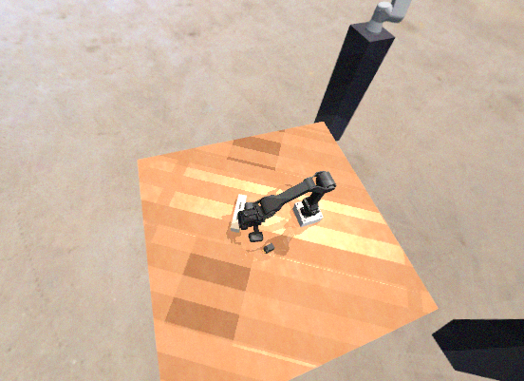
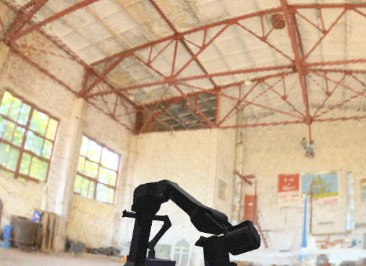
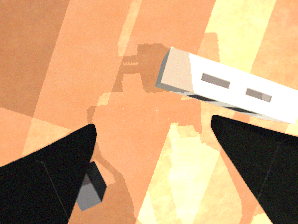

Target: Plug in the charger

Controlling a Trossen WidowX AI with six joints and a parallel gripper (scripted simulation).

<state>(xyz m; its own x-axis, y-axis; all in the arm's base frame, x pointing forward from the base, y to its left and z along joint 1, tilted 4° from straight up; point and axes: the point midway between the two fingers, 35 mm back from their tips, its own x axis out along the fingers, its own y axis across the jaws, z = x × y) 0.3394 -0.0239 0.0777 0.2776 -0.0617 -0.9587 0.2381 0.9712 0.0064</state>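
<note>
holding nothing in the wide-spread gripper point(image 1: 249, 226) point(image 2: 217, 253) point(image 3: 154, 122), with the charger point(image 1: 269, 248) point(image 3: 92, 194) partly behind one finger, the power strip point(image 1: 235, 223) point(image 3: 225, 82) beyond the other's tip.

Small dark charger point(image 1: 269, 248) point(image 3: 92, 190) on the wooden table; white two-slot power strip point(image 1: 235, 224) point(image 3: 240, 85) lying flat, well apart

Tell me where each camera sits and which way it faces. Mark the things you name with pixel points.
Top: high above, looking down at a slant on the wooden tabletop point(image 1: 308, 292) point(image 3: 30, 90); the whole arm point(image 1: 290, 194) point(image 2: 195, 213) shows.
Exterior: low, looking slightly upward across the hall; the arm shows dark, cut off by the lower edge, no tabletop.
Wrist: on the arm's end, looking down past the open pincer point(image 1: 249, 227) point(image 2: 217, 255) point(image 3: 154, 123); only its two fingers show.
Top and wrist share the power strip point(image 1: 235, 223) point(image 3: 235, 90) and charger point(image 1: 269, 248) point(image 3: 91, 196).
</note>
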